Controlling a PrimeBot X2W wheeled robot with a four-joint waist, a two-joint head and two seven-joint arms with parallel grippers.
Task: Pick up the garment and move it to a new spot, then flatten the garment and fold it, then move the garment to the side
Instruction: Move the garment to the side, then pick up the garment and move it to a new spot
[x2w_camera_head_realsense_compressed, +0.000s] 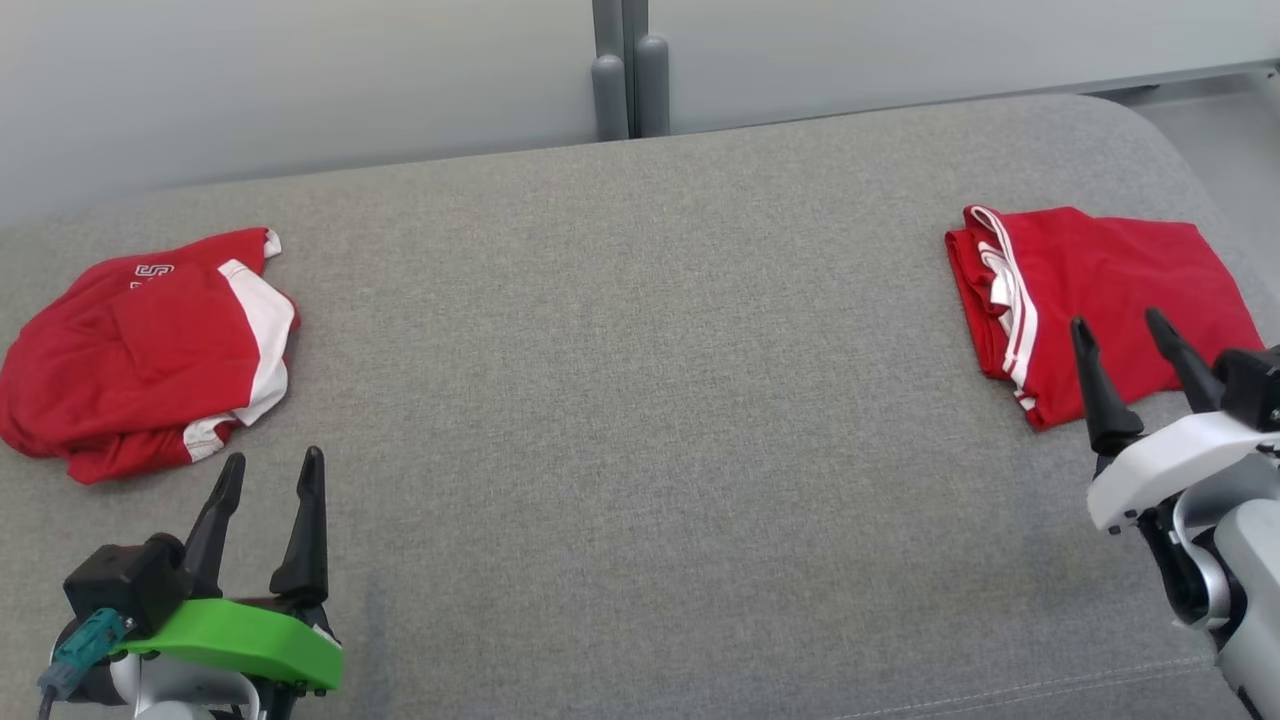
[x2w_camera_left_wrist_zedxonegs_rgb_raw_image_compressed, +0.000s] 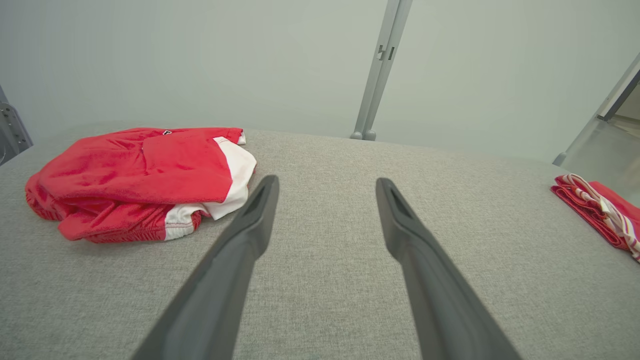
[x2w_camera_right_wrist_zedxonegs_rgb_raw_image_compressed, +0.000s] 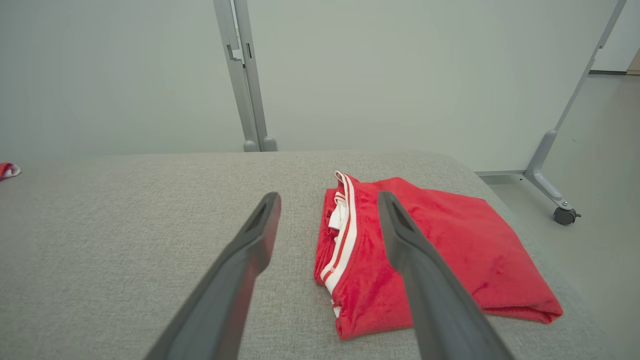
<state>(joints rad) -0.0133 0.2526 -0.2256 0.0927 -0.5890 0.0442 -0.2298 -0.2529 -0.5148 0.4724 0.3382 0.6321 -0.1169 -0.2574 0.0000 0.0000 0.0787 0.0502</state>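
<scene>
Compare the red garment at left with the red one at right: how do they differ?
The left garment lies bunched in a rounded heap; the right garment lies folded flat. The left garment shows a broad white panel; the right garment shows narrow white stripes along one edge. Both are red, on the grey cushion.
</scene>
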